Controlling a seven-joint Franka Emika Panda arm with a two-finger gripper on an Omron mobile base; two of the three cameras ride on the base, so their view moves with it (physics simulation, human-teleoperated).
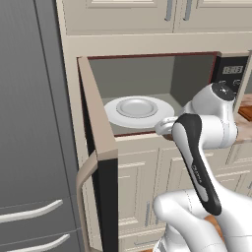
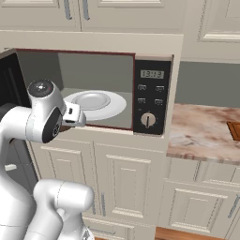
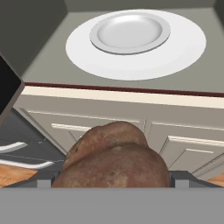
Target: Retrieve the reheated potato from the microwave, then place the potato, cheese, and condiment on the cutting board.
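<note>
Brown and dull-skinned, the potato [image 3: 114, 157] sat pinched between the gripper [image 3: 114, 180] jaws — clear of the open microwave [image 2: 151, 96], its plate [image 3: 130, 31] bare; the cutting board [image 2: 234, 130] lay well rightward.

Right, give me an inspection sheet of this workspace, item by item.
Surface: marble counter right of the microwave; the corner of the cutting board lies at its far right.
Job's things: microwave door swung wide open; white plate on the turntable is bare. Potato sits between the fingers, already outside the cavity, in front of the cabinet. Cheese and condiment: nothing seen.
Clutter: nothing seen.
Grippers: gripper closed on the potato, jaws wide around it.
Cables: nothing seen.
Surroundings: cream cabinets above and below, grey appliance front left of the door, wood floor.
</note>
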